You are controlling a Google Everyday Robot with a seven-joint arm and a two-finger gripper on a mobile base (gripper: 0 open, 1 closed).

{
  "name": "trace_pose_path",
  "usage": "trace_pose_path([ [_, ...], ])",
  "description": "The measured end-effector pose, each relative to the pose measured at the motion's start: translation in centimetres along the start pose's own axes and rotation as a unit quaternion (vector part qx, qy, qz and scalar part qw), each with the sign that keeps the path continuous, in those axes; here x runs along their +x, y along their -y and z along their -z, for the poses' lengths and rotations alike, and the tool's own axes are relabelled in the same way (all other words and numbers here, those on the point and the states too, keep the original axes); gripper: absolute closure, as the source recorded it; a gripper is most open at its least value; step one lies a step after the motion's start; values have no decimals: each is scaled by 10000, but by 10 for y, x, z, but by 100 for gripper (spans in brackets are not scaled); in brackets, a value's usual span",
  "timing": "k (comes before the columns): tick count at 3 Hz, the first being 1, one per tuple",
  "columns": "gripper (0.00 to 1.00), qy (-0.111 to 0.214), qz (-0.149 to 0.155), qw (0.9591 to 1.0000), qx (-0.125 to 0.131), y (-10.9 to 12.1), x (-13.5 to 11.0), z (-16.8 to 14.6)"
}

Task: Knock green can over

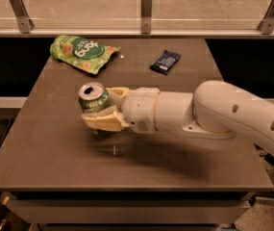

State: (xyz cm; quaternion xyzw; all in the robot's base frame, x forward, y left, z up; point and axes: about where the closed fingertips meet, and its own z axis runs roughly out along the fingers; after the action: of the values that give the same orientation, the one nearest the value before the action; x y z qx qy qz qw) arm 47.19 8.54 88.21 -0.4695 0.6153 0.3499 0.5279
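Note:
The green can (92,98) stands upright on the dark table (55,148), left of centre, its silver top and pull-tab opening facing up. My gripper (98,106) reaches in from the right on the white arm and sits around the can. One cream finger (102,122) lies against the can's near side and the other (117,93) against its far right side. The jaws look closed on the can. The can's base shows below the near finger.
A flat green crinkly snack bag (82,53) lies at the table's back left. A dark blue packet (165,62) lies at the back, right of centre. A glass railing with metal posts (146,6) runs behind the table.

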Motion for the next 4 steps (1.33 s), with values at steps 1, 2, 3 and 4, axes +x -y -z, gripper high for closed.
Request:
trace_pose_path([
  [1,100,-552,319,9980,22,14,-15,8],
  [2,100,-1112,582,9920,123,30,-25,19],
  [3,100,-1693,813,9820,222,39,-29,34],
  [4,100,-2269,1038,9678,324,41,-31,45],
])
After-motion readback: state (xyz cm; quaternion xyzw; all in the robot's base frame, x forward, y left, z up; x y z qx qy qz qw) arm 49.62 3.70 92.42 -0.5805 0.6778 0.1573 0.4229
